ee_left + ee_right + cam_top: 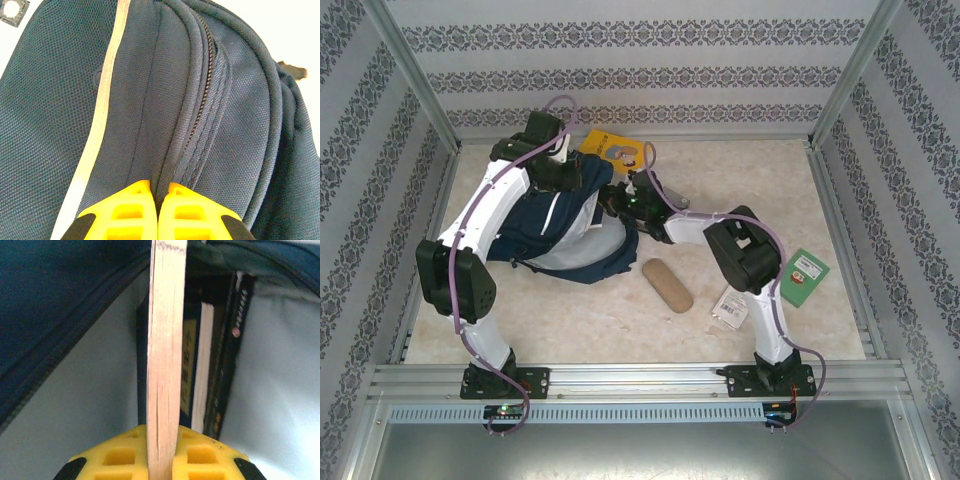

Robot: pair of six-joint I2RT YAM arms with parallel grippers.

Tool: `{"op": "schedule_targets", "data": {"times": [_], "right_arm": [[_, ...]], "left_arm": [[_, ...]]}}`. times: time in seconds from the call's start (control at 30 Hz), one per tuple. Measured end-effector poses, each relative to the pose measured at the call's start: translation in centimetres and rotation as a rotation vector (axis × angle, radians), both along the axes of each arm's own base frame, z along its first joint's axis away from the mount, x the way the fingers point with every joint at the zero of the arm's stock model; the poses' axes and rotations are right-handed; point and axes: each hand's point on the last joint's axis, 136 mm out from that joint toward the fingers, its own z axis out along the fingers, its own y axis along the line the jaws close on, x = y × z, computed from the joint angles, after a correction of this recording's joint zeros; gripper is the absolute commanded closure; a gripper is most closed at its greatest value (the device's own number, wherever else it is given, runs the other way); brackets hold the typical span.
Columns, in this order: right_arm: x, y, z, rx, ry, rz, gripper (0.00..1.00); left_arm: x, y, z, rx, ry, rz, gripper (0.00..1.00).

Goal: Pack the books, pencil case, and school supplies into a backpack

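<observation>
**Count**
- Backpack: one.
- Books: one yellow book lies on the table. Two more stand inside the bag in the right wrist view.
- Pencil case: one.
- Loose supplies: one green item and one white packet.

**Appearance and position**
- The backpack is navy woven fabric with a white stripe and a dark zipper. It lies left of table centre with its mouth toward the right arm. Its lining is pale grey.
- The yellow book lies flat just behind the backpack.
- Inside the bag, a navy book with a white page block stands upright. A black book with gold lettering stands just beside it.
- The pencil case is tan, oblong and round-ended. It lies near the front right of the backpack, apart from it.
- The green item and the white packet lie near each other at the right, beside the right arm.

**Tool state**
- Left gripper: the jaws are fully closed and pinch a fold of backpack fabric beside the zipper.
- Right gripper: the jaws are clamped on a pale flat item held upright and edge-on inside the backpack mouth, just left of the navy book. It is possibly a book, but the edge-on view does not settle this.
</observation>
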Motion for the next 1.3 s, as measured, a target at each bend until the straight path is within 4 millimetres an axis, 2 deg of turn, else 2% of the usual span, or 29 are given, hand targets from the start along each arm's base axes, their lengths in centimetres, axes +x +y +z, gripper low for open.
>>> {"op": "schedule_targets", "data": {"times": [0.2, 0.3, 0.4, 0.57, 0.6, 0.63, 0.67, 0.83, 0.93, 1.0, 1.07, 1.3], "right_arm": [[2.4, 4.1, -0.8, 0.011, -0.014, -0.078, 0.96], [2.6, 6.1, -2.0, 0.013, 0.004, -0.093, 0.86], [2.2, 7.5, -3.2, 0.006, 0.023, -0.091, 0.62], [1.9, 7.8, -3.2, 0.003, 0.021, -0.086, 0.48], [1.8, 7.6, -3.1, 0.0, 0.021, -0.086, 0.45], [1.7, 7.3, -3.1, -0.007, 0.025, -0.086, 0.35], [1.3, 6.9, -3.2, -0.021, 0.032, -0.083, 0.33], [0.0, 4.2, -2.5, -0.101, 0.046, -0.071, 0.3], [-0.5, 2.7, -0.6, -0.12, 0.023, -0.063, 0.31], [-0.9, 1.9, 0.7, -0.12, 0.006, -0.055, 0.37], [-1.4, 0.9, 1.3, -0.127, -0.001, -0.05, 0.38], [-4.1, -4.1, -0.8, -0.257, 0.03, -0.04, 0.37]], "left_arm": [[-0.1, 0.0, 0.1, -0.014, 0.006, 0.001, 1.0], [-0.1, -0.1, 0.1, -0.021, 0.009, -0.001, 1.0], [-0.1, 0.0, 0.1, -0.021, 0.011, 0.003, 1.0], [-0.1, 0.4, 0.3, -0.03, 0.01, 0.013, 1.0], [-0.1, 0.6, 0.3, -0.033, 0.009, 0.017, 1.0], [-0.1, 0.6, 0.4, -0.036, 0.009, 0.017, 1.0], [0.0, 0.7, 0.5, -0.039, 0.008, 0.019, 1.0], [0.0, 0.9, 0.5, -0.052, 0.01, 0.022, 1.0], [-0.1, 1.1, 0.4, -0.054, 0.014, 0.024, 1.0], [-0.2, 1.1, 0.2, -0.055, 0.016, 0.024, 1.0], [-0.4, 1.1, 0.0, -0.056, 0.021, 0.023, 1.0], [-1.6, 1.8, -1.1, -0.016, 0.029, 0.015, 1.0]]}}
